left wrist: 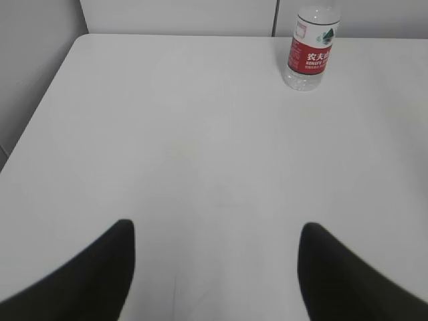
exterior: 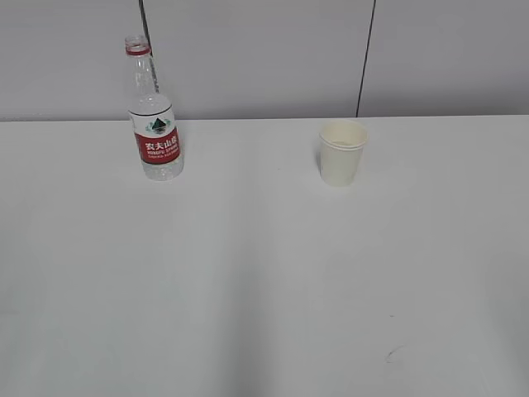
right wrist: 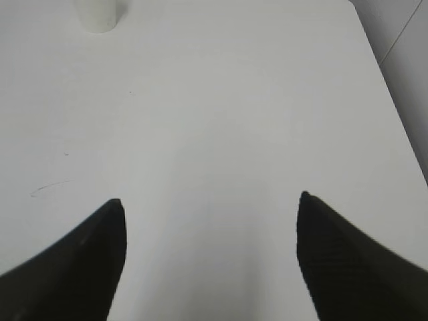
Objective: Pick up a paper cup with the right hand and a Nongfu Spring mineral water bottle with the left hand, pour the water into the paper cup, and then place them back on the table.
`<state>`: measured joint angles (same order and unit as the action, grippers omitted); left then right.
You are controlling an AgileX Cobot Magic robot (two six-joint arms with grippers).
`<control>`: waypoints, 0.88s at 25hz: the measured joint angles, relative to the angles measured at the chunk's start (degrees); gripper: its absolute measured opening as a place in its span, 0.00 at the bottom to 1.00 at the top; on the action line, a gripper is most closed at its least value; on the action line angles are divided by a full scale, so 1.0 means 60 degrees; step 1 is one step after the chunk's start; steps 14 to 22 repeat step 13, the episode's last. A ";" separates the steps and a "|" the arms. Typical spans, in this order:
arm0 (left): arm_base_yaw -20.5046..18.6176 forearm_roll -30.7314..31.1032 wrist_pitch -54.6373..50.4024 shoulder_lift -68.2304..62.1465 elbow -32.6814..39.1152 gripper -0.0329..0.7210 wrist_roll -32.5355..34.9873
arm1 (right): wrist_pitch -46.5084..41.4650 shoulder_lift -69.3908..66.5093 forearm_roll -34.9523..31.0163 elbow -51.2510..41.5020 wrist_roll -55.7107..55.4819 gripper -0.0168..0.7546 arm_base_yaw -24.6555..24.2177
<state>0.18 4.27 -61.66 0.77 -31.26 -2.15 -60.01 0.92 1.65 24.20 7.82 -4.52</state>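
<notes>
The Nongfu Spring bottle [exterior: 154, 116] stands upright at the back left of the white table [exterior: 248, 273], with no cap on its neck. It also shows in the left wrist view [left wrist: 310, 50], far ahead and to the right of my left gripper [left wrist: 215, 231], which is open and empty over bare table. The paper cup [exterior: 341, 152] stands upright at the back, right of middle. Its base shows in the right wrist view [right wrist: 97, 15], far ahead and left of my right gripper [right wrist: 211, 204], which is open and empty. Neither arm shows in the exterior view.
A grey panelled wall [exterior: 264, 58] runs behind the table's far edge. A faint scuff mark [exterior: 395, 355] lies on the table near the front right; it also shows in the right wrist view [right wrist: 48, 187]. The table's left edge [left wrist: 40, 114] and right edge [right wrist: 394, 107] are visible.
</notes>
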 joint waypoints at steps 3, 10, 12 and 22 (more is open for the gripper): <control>0.0000 0.0000 0.0000 0.0000 0.0000 0.65 0.0000 | 0.0000 0.0000 0.0000 0.0000 0.0000 0.78 0.0000; 0.0000 0.0000 0.0000 0.0000 0.0000 0.65 0.0013 | 0.0000 0.0000 0.0000 0.0000 0.0000 0.78 0.0000; 0.0000 0.0000 0.0000 0.0000 0.0000 0.65 0.0013 | 0.0000 0.0000 0.0000 0.0000 0.0000 0.78 0.0000; 0.0000 0.0000 0.0000 0.0000 0.0000 0.64 0.0013 | 0.0000 0.0000 0.0000 0.0000 0.0000 0.78 0.0000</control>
